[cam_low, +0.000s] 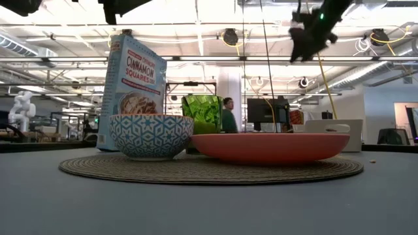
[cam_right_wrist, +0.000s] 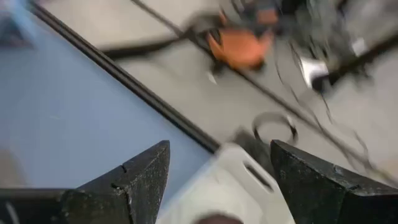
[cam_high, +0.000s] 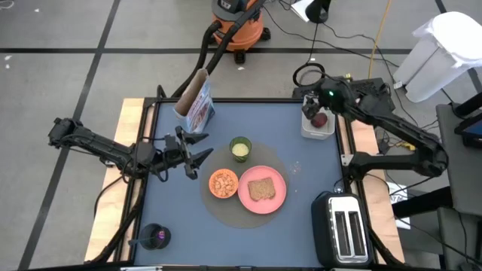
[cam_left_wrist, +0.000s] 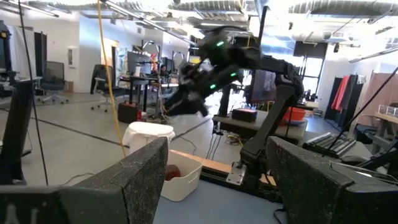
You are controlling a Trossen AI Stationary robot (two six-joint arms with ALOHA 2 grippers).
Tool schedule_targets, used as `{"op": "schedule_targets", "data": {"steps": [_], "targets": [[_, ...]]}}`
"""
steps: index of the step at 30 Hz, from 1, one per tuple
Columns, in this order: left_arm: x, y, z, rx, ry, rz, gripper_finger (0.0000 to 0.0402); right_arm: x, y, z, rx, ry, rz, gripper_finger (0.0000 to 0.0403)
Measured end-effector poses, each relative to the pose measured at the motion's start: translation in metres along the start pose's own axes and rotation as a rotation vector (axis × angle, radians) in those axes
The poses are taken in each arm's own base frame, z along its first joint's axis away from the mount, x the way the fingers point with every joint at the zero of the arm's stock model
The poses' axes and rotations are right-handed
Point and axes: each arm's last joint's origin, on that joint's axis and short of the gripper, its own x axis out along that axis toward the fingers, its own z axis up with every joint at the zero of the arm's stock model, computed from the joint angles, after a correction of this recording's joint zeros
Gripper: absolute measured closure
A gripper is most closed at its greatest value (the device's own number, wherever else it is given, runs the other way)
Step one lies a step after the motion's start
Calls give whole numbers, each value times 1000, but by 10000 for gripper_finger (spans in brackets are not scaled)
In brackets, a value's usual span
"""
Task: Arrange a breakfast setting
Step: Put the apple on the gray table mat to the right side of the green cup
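On a round woven placemat (cam_high: 290,167) rest a pink plate (cam_high: 277,197) carrying a brown toast slice (cam_high: 261,189), an orange bowl (cam_high: 224,183) of cereal and a green cup (cam_high: 240,148). The blue cereal bag (cam_high: 197,105) stands upright at the far left. The dark-red fruit (cam_high: 320,119) lies in a white bin (cam_high: 318,129) at the far right. A purple-teal spoon (cam_high: 154,239) stands in a dark cup near the front left corner. My left gripper (cam_high: 205,145) hovers open left of the cup, holding nothing. My right gripper (cam_high: 312,105) hangs open above the bin (cam_right_wrist: 230,186).
A toaster (cam_high: 346,229) stands at the near right corner. Bare blue table surface (cam_high: 173,203) lies left of and in front of the placemat. In the low view the bowl (cam_low: 150,135) and plate (cam_low: 271,147) stand in front of the bag (cam_low: 134,85).
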Motion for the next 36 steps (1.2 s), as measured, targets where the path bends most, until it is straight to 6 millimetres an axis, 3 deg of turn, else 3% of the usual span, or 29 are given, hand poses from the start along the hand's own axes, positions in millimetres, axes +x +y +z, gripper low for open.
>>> {"op": "schedule_targets", "data": {"steps": [6, 11, 24, 36], "targets": [[0, 0, 0, 2, 2, 0, 124, 39, -17, -8, 47, 190, -100, 131], [0, 0, 0, 2, 2, 0, 124, 56, -21, -10, 46, 247, -125, 131], [0, 0, 0, 3, 3, -1, 124, 63, -21, -7, 2, 238, -122, 127], [0, 0, 0, 3, 3, -2, 124, 67, -19, -19, 37, 293, -128, 56]]}}
